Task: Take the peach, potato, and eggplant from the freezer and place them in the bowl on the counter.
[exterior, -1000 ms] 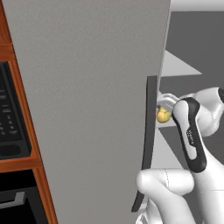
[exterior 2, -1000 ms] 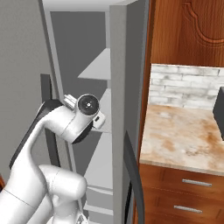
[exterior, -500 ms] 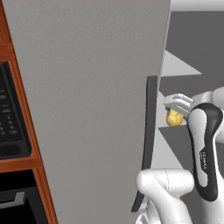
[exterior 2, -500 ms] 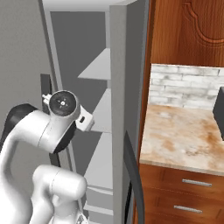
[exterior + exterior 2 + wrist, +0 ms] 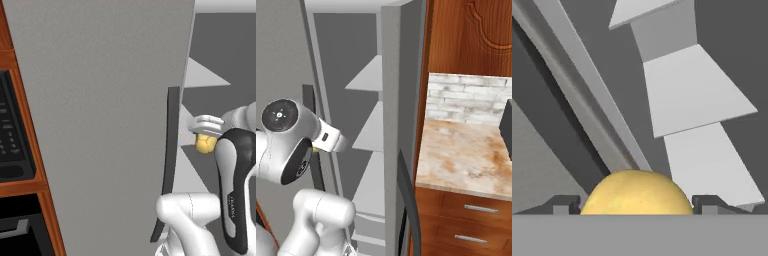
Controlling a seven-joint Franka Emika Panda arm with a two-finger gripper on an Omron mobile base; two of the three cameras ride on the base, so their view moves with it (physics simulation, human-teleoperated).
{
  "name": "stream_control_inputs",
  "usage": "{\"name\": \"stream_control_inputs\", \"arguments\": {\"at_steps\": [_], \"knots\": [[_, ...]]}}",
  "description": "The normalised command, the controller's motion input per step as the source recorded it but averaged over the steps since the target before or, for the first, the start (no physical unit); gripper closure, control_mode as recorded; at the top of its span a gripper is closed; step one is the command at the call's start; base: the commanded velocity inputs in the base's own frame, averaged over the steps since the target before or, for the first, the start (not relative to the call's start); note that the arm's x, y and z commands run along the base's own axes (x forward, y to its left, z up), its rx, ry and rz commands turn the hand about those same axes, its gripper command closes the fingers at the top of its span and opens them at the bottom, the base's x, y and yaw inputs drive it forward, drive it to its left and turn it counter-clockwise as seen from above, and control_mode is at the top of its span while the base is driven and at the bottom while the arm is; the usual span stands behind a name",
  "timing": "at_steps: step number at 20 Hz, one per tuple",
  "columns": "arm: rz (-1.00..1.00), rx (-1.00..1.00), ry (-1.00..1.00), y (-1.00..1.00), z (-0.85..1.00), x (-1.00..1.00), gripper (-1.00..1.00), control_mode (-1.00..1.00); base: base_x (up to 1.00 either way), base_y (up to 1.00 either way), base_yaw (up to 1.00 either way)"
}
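- The potato, a pale-yellow lump, is seen at the bottom centre of the hand view, pressed between the two dark fingertips of the claw.
- The claw is clamped on the potato, one tip at each side of it.
- In the left base view the potato is seen right of centre, just under the white hand, to the right of the closed freezer door's edge.
- The freezer takes up the left and middle of that view; its dark curved handle runs down the door's right edge.
- Pale shelves are seen stacked in the upper right of the hand view, inside the grey interior.
- The tabletop, beige with rust marbling, lies at the right of the right base view, above wooden drawers with silver handles.
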Motion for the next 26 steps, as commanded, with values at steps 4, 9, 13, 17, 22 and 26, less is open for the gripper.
{"name": "stream_control_inputs", "arguments": {"at_steps": [4,9,13,17,22,26], "knots": [[0.0,-0.06,0.0,0.04,0.11,-0.5,1.0,1.0,-0.5,0.03,0.01],[0.0,0.0,0.0,0.0,0.0,0.0,1.0,1.0,-1.0,0.21,0.03],[0.0,0.0,0.0,0.0,0.0,0.0,1.0,1.0,-1.0,-0.63,0.0],[0.0,0.0,0.0,0.0,0.0,0.0,1.0,1.0,-0.67,-1.0,0.0],[0.0,0.0,0.0,0.0,0.0,0.0,1.0,1.0,0.07,-1.0,0.0],[0.0,0.0,0.0,0.0,0.0,0.0,1.0,1.0,0.29,-1.0,0.0]]}}
